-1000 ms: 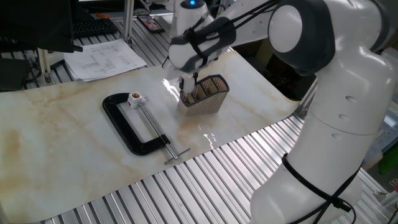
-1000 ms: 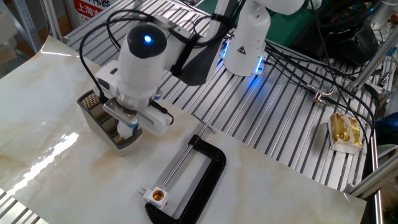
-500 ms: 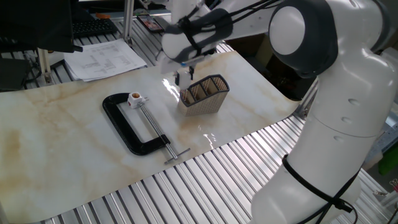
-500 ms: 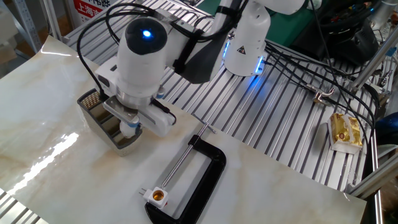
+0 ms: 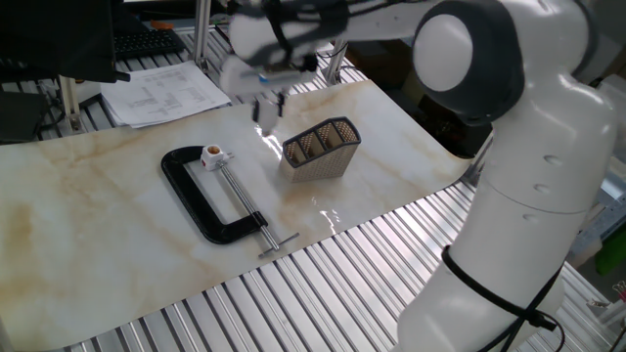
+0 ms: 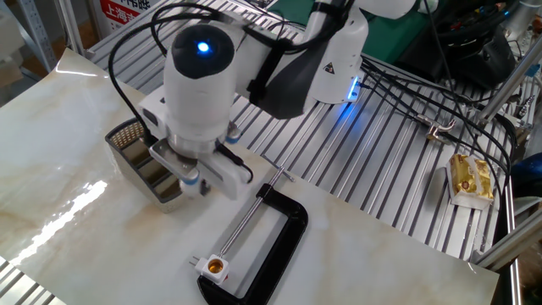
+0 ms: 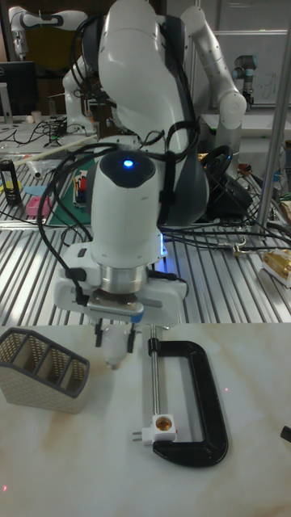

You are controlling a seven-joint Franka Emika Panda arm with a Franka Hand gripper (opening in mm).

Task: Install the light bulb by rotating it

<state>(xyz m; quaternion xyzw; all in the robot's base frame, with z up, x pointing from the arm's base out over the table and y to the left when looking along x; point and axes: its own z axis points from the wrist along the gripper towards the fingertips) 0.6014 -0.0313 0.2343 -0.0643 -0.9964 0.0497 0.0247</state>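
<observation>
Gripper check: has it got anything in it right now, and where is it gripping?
Yes. The gripper holds the light bulb between its fingers, gripping the white globe, with the narrow base pointing down, clear of the mesh basket.

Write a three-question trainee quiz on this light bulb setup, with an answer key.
1. True or false: the light bulb is already screwed into the socket.
2. The socket sits on which item? A) mesh basket B) black clamp C) paper stack
3. Fill in: in the tall view, the gripper hangs between the basket and the ____.

Key
1. False: the gripper holds the bulb in the air, apart from the socket.
2. B
3. clamp
</observation>
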